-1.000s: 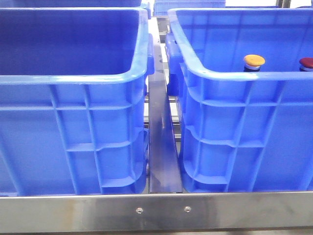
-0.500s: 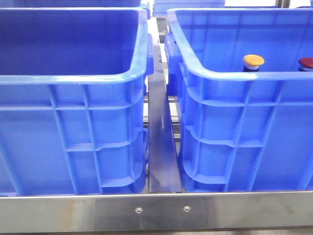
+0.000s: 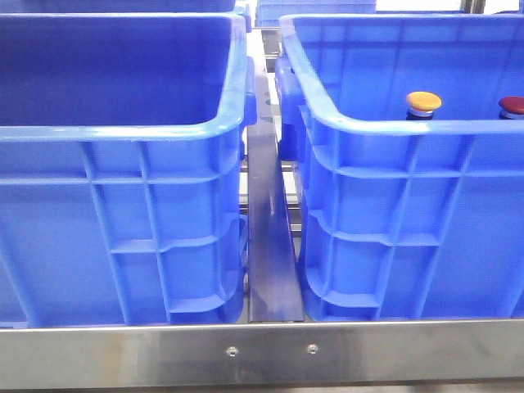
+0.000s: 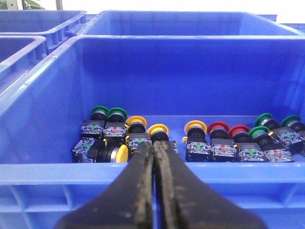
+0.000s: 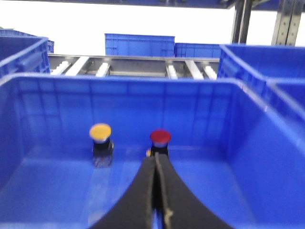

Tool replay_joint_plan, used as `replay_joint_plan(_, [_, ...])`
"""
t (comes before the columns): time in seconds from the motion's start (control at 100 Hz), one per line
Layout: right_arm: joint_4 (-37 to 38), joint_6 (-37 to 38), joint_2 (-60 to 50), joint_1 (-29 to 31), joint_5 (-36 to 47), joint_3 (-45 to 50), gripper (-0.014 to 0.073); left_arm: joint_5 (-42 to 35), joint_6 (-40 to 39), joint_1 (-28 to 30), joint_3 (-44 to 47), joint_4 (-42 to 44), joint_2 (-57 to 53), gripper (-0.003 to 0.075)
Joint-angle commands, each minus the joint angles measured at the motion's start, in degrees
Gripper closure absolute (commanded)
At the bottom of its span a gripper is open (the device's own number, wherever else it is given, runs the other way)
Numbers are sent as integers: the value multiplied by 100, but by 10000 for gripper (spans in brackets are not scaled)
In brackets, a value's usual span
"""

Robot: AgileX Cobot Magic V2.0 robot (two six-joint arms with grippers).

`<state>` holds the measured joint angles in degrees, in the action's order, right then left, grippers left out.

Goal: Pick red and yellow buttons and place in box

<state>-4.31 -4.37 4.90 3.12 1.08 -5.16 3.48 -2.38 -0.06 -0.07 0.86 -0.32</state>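
A: Item one, left gripper (image 4: 153, 148)?
B: Seen in the left wrist view only; two dark fingers pressed flat together along their length, no gap between them, nothing held; tips hang over the near wall of a blue supply crate (image 4: 43, 90), above its contents, touching none that I can make out.

A: Contents of that crate?
B: A row of push buttons on the floor just behind the near wall; green caps (image 4: 108, 113) at one end, yellow caps (image 4: 157, 129) in the middle, red caps (image 4: 228, 129) next, more green caps at the other end; one yellow-capped unit lies tipped on its side in front of the row.

A: Item two, right gripper (image 5: 155, 161)?
B: Right wrist view only; jaws closed on each other, empty; tips sit just in front of the red button (image 5: 160, 139); whether they touch its base, cannot tell.

A: Task items, location?
B: Red button and yellow button (image 5: 101, 141) both stand upright on the floor of the box (image 3: 385, 188), near its far wall, apart from each other; in the front view that box is the right-hand crate, with the two caps showing just above its near rim.

A: Remaining fixtures?
B: Left-hand crate (image 3: 123, 213) beside the box, a steel divider (image 3: 270, 246) between the two; steel front rail (image 3: 262, 352) with two screws below both.
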Motion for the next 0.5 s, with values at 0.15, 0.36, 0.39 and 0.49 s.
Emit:
replay_joint_plan(0.15, [649, 592, -630, 24, 543, 713, 687, -418, -55, -38, 114, -1, -171, 741])
replay_joint_plan(0.36, [962, 873, -663, 36, 326, 719, 687, -418, -55, -38, 114, -1, -171, 741])
replay_joint_plan(0.39, [962, 873, -663, 36, 334, 719, 687, -418, -55, -38, 114, -1, -171, 741])
replay_joint_plan(0.49, [970, 873, -663, 36, 339, 719, 687, -418, -55, -38, 114, -1, -171, 741])
